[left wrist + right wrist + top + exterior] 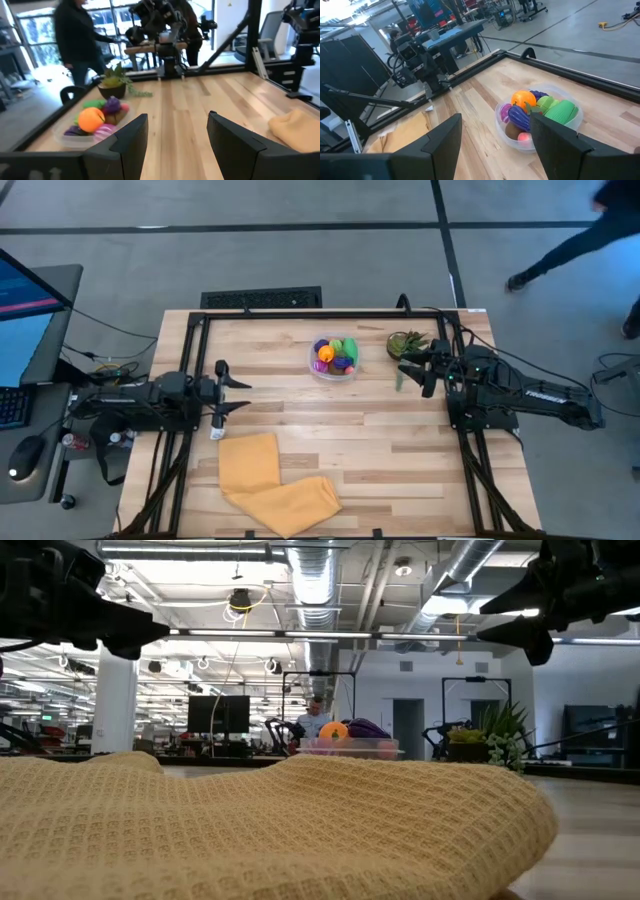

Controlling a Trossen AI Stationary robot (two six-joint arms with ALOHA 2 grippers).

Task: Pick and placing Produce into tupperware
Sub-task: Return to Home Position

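The clear round tupperware point(334, 359) stands on the table toward its far side, piled with toy produce point(336, 353): orange, purple, magenta and green pieces. It shows in the right wrist view point(538, 118), the left wrist view point(95, 126) and the low view point(350, 748). My left gripper point(238, 395) is open above the table's left side, well apart from the tub. My right gripper point(408, 367) is open near the right edge, beside the potted plant point(405, 342), empty.
A yellow waffle cloth point(272, 483) lies crumpled at the near edge and fills the low view point(260, 830). A small white bit point(215, 436) lies near the left gripper. Black frame rails point(330, 314) border the table. A person point(570, 245) walks on the floor beyond the far right corner.
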